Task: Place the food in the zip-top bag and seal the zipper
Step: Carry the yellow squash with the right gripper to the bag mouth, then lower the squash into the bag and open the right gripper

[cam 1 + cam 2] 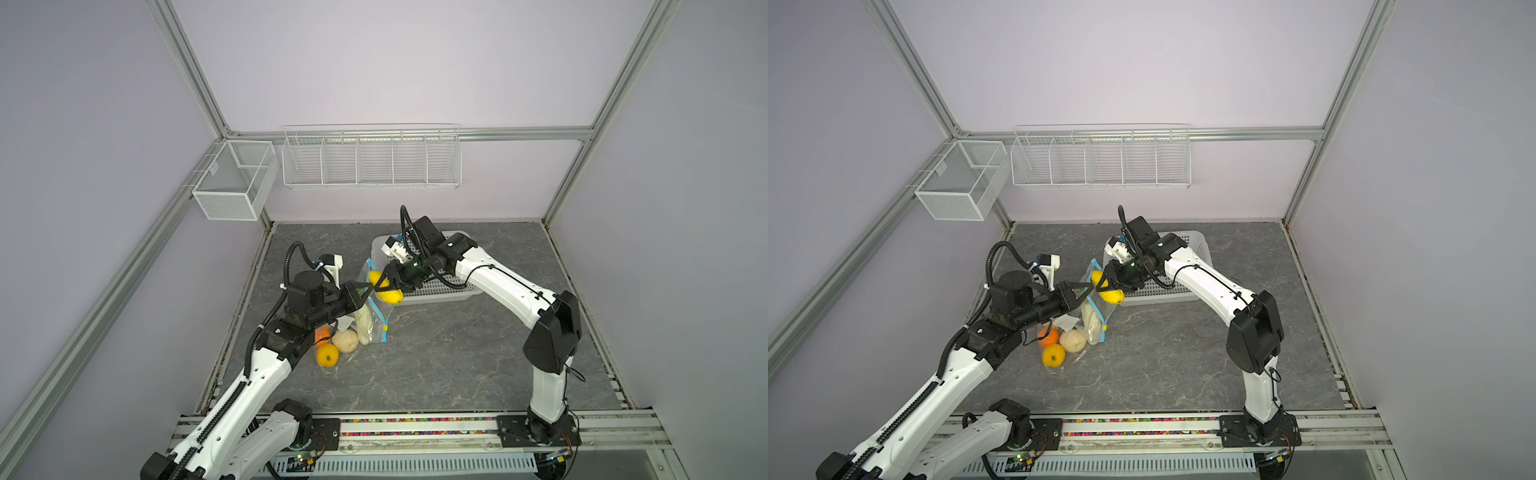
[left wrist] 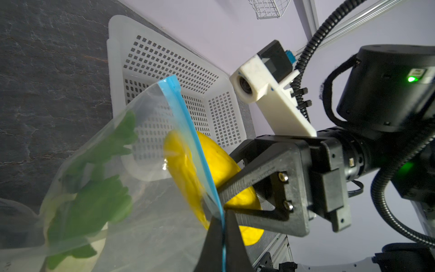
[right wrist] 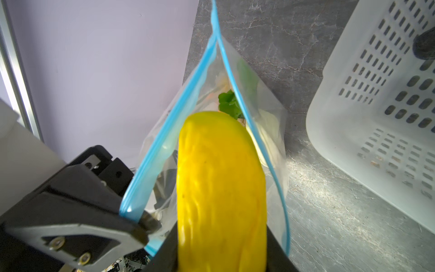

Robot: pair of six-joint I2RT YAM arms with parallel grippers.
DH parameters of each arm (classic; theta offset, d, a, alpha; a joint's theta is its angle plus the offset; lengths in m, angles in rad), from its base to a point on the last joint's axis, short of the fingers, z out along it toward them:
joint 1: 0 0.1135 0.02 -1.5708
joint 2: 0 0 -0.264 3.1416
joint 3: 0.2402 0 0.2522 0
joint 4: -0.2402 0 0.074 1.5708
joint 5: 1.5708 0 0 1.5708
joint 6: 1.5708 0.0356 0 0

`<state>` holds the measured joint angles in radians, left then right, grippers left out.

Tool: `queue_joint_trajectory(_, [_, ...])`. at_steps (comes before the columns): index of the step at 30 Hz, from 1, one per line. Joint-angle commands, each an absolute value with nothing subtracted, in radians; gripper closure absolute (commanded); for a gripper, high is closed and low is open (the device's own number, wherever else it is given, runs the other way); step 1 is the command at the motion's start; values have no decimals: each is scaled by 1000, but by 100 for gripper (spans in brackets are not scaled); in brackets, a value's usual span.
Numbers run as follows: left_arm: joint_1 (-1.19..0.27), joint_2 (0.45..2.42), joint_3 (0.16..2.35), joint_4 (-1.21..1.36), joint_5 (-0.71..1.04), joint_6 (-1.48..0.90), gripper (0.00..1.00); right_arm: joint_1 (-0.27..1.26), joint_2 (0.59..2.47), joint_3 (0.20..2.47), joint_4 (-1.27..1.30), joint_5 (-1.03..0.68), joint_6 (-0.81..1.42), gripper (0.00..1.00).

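Food already in the zip-top bag (image 1: 376, 322) lies nearest: round yellow pc (image 1: 327, 355), beige one (image 1: 346, 341). L gripper (image 2: 222, 226) pinched tight on the blue zipper (image 2: 186, 122), w/ the mouth open. R gripper (image 1: 383, 285) clamped on long yellow pc (image 3: 221, 188), halfway in. White basket (image 1: 432, 289) just behind.

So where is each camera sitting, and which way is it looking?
Top views: high above the arm bases, looking down at table, left arm, right arm and bag.
Left wrist: on the left arm, looks along its jaws, shut on the bag's rim, toward basket.
Right wrist: on the right arm, looks along its jaws, holding the yellow fruit, into the open bag.
Both wrist views share fruit, bag and basket.
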<state>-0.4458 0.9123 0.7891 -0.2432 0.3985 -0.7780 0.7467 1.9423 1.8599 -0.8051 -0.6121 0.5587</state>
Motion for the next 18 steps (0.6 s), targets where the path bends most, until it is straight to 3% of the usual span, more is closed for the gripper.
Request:
queue_joint_trajectory(1, [-457,907,793,-208,414,-789,100,752,1959,1878,-837,-571,568,58])
queue_joint_trajectory(18, [-463,878,788,-223,417,-784,100,769,1963,1872,-741,-503,672,46])
